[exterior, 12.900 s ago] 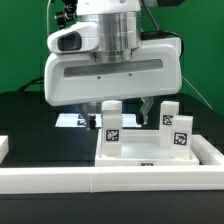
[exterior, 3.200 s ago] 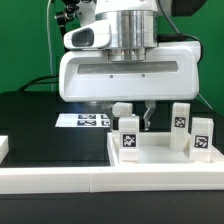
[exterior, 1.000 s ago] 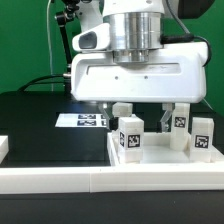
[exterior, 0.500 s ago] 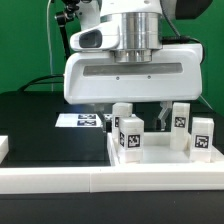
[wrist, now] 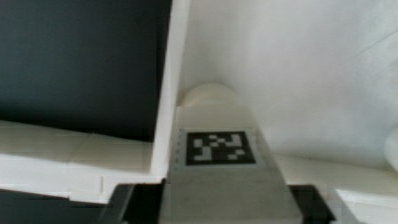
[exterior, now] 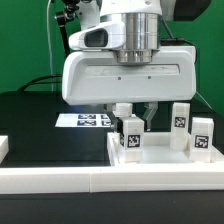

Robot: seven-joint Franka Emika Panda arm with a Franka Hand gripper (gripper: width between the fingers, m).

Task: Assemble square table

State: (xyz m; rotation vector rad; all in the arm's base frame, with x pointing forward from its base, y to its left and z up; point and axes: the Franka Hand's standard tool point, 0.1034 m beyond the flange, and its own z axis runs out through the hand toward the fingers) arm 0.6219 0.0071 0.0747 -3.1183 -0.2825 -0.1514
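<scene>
Shifted toward the exterior view's right, the tool (exterior: 129,119) now stands over the front leg (exterior: 130,138).
Its fingers (exterior: 147,119) flank that upright leg in the tabletop (exterior: 160,162) on the desk (exterior: 40,125); whether they grip it I cannot tell. Three other legs (exterior: 180,117) stand nearby.

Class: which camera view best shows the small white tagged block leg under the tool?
The wrist view: the small white tagged block leg fills it, tag facing the camera. In the exterior view, the leg is small, in plain sight below the tool.
</scene>
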